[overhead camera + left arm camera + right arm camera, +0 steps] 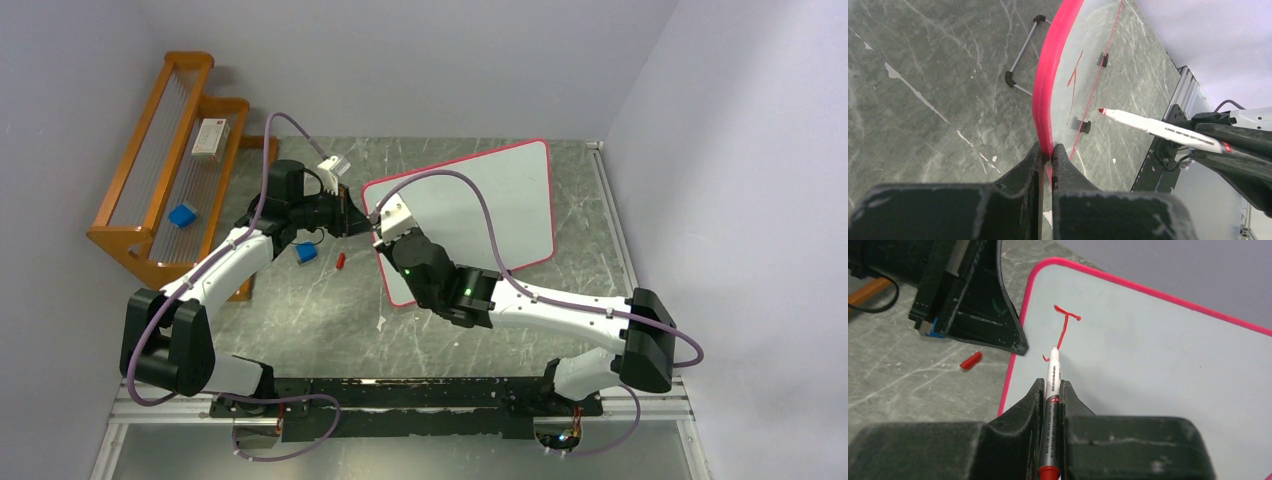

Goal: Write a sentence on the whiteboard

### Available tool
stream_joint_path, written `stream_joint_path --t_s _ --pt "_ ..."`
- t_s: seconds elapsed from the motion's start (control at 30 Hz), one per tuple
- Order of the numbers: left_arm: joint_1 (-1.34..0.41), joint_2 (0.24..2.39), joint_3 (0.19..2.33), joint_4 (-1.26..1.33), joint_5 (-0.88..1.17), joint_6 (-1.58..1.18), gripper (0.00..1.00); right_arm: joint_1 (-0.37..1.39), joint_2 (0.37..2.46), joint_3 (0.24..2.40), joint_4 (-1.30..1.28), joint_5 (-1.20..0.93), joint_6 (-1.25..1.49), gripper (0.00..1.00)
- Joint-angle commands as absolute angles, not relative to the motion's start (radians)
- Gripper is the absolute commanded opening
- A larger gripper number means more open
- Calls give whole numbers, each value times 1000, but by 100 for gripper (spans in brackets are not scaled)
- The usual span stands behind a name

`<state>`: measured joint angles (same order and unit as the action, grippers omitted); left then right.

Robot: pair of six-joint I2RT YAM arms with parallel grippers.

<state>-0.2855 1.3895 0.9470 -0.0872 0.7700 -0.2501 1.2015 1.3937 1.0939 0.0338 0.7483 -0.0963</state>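
Wrist views show marker (1052, 385) and red mark (1064, 330) at the whiteboard (1158, 365) (hidden overhead).

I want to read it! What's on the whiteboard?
One red letter, maybe an I, with the marker tip at its foot. The right gripper hides the whiteboard just beneath the marker.

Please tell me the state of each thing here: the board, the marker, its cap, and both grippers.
Whiteboard: one red letter written.
Marker: uncapped, tip near the letter's foot.
Cap: off, lying on the table.
Left gripper: shut on the whiteboard's edge.
Right gripper: shut on the marker.
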Motion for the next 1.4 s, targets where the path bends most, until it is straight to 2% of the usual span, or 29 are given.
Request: stream_joint_path --t_s 0.0,0.93,1.37 --pt "-291 1377 940 -105 726 -217 5 1196 1382 1060 50 792 -94 0" --pt "-291 1385 940 -100 742 -220 5 1150 1421 1030 142 816 -87 0" --pt "-293 1385 939 -100 741 -219 5 1146 1431 1044 80 753 -67 0"
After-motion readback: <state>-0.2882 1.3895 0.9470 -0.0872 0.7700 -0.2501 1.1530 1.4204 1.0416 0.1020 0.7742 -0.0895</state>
